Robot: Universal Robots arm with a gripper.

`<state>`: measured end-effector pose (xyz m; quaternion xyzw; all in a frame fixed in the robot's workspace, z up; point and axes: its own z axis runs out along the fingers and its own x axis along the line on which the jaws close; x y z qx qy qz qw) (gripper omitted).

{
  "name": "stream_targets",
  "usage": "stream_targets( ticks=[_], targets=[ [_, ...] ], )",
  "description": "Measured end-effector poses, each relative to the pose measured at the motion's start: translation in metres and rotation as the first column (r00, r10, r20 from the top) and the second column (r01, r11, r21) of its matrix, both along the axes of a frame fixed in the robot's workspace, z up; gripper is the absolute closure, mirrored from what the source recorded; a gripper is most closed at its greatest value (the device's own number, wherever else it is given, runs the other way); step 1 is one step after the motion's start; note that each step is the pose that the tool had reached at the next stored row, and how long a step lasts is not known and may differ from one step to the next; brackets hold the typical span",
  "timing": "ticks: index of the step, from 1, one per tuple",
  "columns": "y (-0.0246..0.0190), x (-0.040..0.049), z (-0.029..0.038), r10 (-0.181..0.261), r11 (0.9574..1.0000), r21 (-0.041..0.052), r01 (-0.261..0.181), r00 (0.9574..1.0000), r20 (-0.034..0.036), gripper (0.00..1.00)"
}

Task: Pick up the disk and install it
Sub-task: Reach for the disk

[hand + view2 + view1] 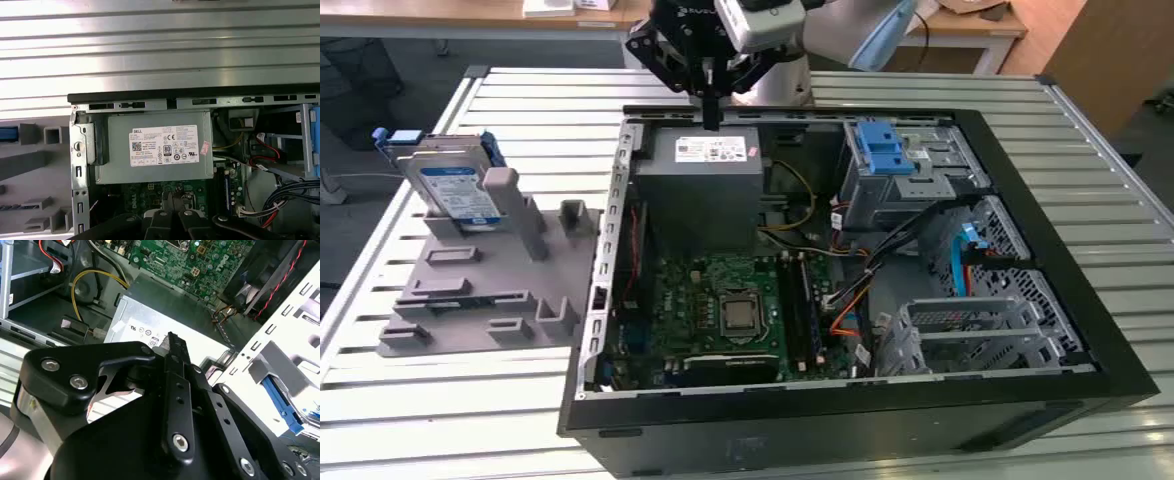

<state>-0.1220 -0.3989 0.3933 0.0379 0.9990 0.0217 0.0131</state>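
Note:
The disk (454, 185) is a silver drive with a white-and-blue label in a blue carrier. It stands upright in a grey fixture (467, 290) on the table, at the exterior view's left, outside the computer case. The second wrist view shows its blue carrier (282, 405) beside the grey fixture. My gripper (711, 118) hangs over the case's far edge, just above the grey power supply (704, 175), well to the right of the disk. Its black fingers are shut together with nothing between them in both wrist views (171, 342) (172, 199).
The open black computer case (1067, 250) lies on a slatted metal table (520, 100). Inside it are a green motherboard (720, 310), a blue-latched drive bay (894, 150), a metal drive cage (981, 325) and loose cables (854, 300).

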Motion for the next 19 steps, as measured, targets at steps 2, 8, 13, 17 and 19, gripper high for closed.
stream_targets(
  ticks=[2, 8, 13, 17, 19],
  targets=[
    [0.0, 0.0, 0.0, 0.0, 1.0, 0.0001, 0.0, 1.0, 0.0, 0.89],
    [0.0, -0.0012, 0.0, 0.0, 1.0, 0.0, 0.0, 1.0, 0.0, 0.89],
    [0.0, -0.0025, 0.0, 0.0, 1.0, 0.0, 0.0, 1.0, 0.0, 0.89],
    [0.0, -0.0036, 0.0, 0.0, 1.0, 0.0, 0.0, 1.0, 0.0, 0.89],
    [0.0, -0.004, 0.0, 0.0, 1.0, 0.0, 0.0, 1.0, 0.0, 0.89]
  ],
)
